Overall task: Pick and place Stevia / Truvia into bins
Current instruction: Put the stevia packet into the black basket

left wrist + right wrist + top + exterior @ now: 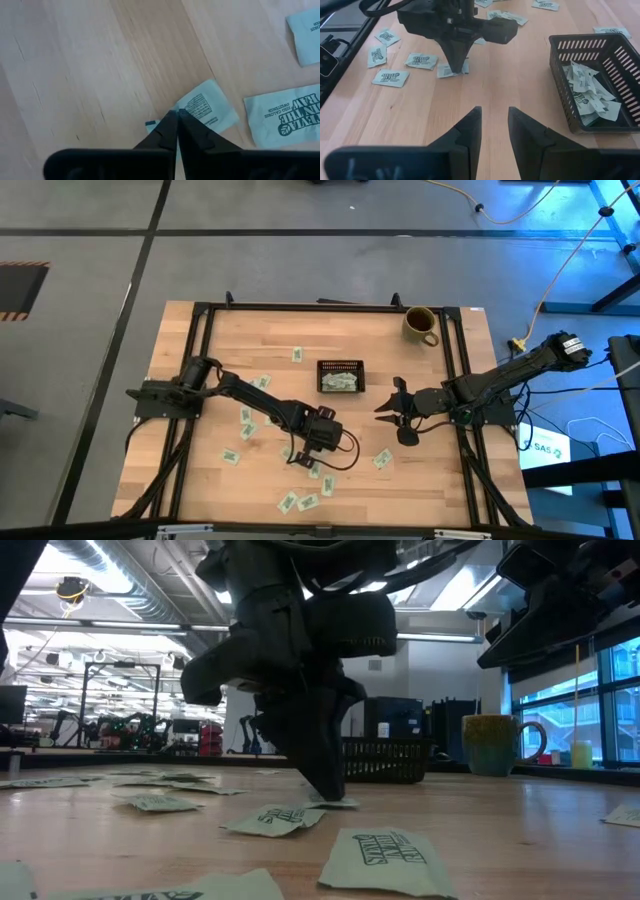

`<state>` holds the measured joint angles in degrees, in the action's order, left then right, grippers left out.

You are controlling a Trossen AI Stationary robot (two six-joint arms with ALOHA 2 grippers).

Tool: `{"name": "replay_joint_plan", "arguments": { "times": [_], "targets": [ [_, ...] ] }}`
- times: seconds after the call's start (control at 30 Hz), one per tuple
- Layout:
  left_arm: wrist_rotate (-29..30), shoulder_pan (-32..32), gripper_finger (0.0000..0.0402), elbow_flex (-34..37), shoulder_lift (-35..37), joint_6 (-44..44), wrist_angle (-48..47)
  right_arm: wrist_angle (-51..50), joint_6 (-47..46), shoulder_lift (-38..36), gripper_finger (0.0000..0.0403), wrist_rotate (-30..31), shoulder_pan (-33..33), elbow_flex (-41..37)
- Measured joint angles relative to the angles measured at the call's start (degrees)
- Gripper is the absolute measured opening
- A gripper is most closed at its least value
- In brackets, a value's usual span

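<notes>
The left end effector (176,117) pinches shut on one Stevia packet (206,106) lying flat on the counter (270,340) (ready for the tray (340,366)), while the right end effector (388,408) waits parted.

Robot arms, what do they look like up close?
Both are black, jointed metal. The left end effector has two pointed, wedge-shaped black fingers and a looping black cable. The right end effector has the same tapered black fingers, with cables at its base.
</notes>
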<state>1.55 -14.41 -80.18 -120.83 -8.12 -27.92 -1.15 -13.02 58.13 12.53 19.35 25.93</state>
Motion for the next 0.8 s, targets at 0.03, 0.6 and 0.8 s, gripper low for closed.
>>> {"name": "replay_joint_plan", "arguments": {
  "times": [0.03, 0.6, 0.8],
  "targets": [
    [-0.06, 0.15, 0.0004, 0.03, 0.31, 0.26, -0.07, -0.01, 0.0, 0.0, 0.0099, 0.0, 0.0, 0.0],
    [19.21, 4.04, 0.0004, 0.35, 10.79, 0.35, 4.35, -0.06, 1.45, 0.0, 0.0099, 0.0, 0.0, -0.02],
    [25.73, 8.95, 0.0002, 0.28, 11.3, 2.63, 11.65, -0.03, 1.49, 0.0, 0.0099, 0.0, 0.0, -0.02]
  ]
}}
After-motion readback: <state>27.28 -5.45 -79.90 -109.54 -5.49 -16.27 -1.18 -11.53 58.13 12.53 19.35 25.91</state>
